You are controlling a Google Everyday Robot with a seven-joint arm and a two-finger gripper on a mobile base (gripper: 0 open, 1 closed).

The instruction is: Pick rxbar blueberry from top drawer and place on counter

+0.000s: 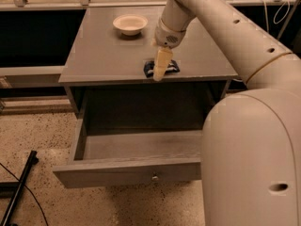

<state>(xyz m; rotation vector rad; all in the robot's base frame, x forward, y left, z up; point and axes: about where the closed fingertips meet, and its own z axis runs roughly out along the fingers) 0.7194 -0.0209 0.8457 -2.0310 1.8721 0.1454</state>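
One step short of done: up and to the left of the hand, a cream bowl (130,24) sits on the table (99,55). The hand (160,72) points down near the table's front edge, directly over the rxbar blueberry (172,68). The bar's dark blue wrapper shows on either side of the hand and appears to lie flat on the grey top. The hand has let go of the bar. Below the hand, the top drawer (127,171) stands pulled open, with nothing showing on its visible floor. To the hand's right, the robot's pale arm (225,27) climbs away. The lift from the drawer looks finished; withdrawal seems to be what is left.
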